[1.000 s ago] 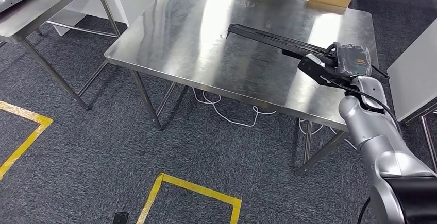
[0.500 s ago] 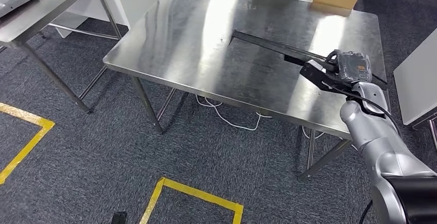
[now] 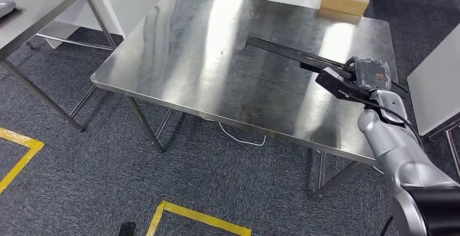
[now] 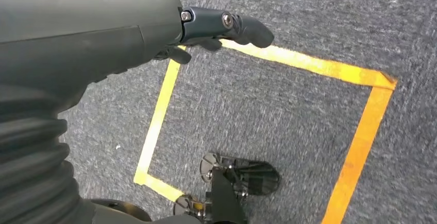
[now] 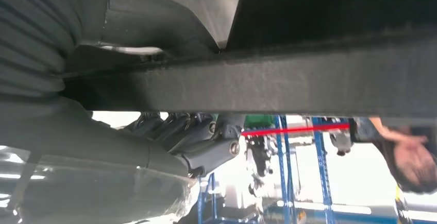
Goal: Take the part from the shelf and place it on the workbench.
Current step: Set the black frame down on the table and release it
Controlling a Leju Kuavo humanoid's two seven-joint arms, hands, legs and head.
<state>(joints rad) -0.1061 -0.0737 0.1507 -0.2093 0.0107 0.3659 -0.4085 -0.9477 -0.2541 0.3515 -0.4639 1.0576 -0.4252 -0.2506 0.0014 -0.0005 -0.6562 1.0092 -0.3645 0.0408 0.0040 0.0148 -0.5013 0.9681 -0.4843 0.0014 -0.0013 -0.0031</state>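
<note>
**Long black part, held over steel table**

Item one — the part [image 3: 295,55]: a long, narrow black bar. We see it stretched across the right half of the table [image 3: 179,57], its far end toward the table's middle, its near end in our right robot hand [image 3: 355,76]. Whether the bar touches the steel surface or hangs just above it, we cannot tell. In the right wrist view the part [image 5: 288,80] runs as a dark beam across the picture, with the dark fingers [image 5: 180,131] curled against it.

Item two — right robot hand: wrapped around the near end of the part, above the table's right edge.

Item three — left robot hand [image 4: 216,26]: hangs over grey carpet, fingers apart, holding nothing. Yellow floor tape [image 4: 309,67] lies on the carpet below it.

Surroundings: a cardboard box [image 3: 347,0] with a coiled white cable on top at the table's far right corner; a second steel table [image 3: 38,8] to the left; white cable [image 3: 241,137] on the carpet under the table.
</note>
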